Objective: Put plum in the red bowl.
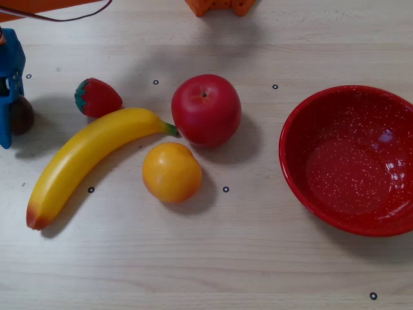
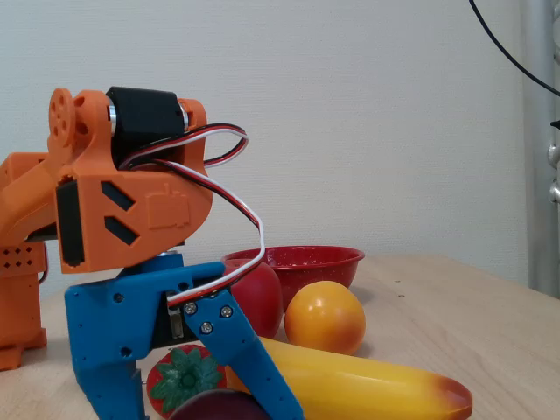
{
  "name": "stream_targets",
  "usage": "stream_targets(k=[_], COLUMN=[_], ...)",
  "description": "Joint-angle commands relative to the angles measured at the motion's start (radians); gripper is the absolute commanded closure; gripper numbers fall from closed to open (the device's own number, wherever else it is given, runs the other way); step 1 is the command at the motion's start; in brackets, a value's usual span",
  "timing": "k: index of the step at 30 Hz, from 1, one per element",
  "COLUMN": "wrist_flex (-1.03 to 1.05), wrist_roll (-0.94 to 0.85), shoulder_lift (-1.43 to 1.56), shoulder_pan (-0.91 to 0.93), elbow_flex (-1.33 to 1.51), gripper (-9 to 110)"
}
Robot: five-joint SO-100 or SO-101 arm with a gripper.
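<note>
The blue gripper (image 2: 197,411) stood low at the table's left edge in the overhead view, its two fingers closed in around the plum (image 1: 19,115), which sat between them on the wooden table (image 1: 213,258); whether the pads actually pressed on the fruit could not be told, since the fixed view cut off the fingertips at the picture's lower edge. The fingers straddled the plum from above, a stance that looked meant for pinching it before a lift. Just beside it lay the strawberry (image 1: 97,97) and the banana (image 1: 90,161), with the apple (image 1: 206,108) and the orange fruit (image 1: 171,172) farther along. The red bowl (image 1: 297,187) sat empty, well apart at the opposite side, so the carry across looked not yet begun.
</note>
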Motion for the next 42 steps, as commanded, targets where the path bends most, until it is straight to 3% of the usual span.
stream_targets(k=[1,10,25,36,42], wrist_flex=[0.003,0.120,0.127,0.114,-0.021], wrist_roll=[0.006,-0.129,-0.515,-0.991,-1.190], shoulder_lift=[0.106,0.325,1.131,1.597,1.738], shoulder_pan=[-0.054,0.035,0.399,0.888,1.161], elbow_flex=[-0.069,-0.038,0.644,1.031,1.238], gripper=[101,101,101,101,101])
